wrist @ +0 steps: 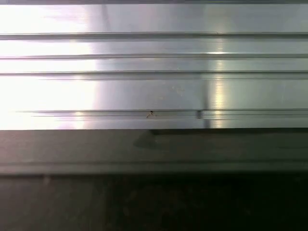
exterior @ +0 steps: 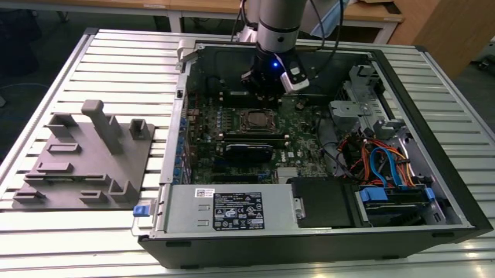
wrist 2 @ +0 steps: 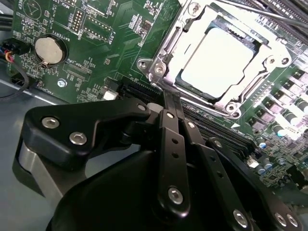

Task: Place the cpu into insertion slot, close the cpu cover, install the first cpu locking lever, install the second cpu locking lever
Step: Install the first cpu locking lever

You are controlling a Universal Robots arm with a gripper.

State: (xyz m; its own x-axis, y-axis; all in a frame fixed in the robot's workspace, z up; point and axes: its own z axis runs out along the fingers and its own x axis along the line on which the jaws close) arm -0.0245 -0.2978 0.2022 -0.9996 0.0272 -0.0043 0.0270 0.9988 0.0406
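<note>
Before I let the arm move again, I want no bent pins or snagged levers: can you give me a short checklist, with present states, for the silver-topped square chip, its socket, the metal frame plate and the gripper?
1. Dull silver square cpu lying in the dark square insertion slot: ok.
2. Thin silvery windowed cpu cover down around the chip: ok, by the look of it.
3. Locking levers latched: cannot tell.
4. Black gripper carrying nothing: ok.
5. Gripper apart from the socket frame: no; its fingertips are at the frame's edge, at a locking lever.
</note>
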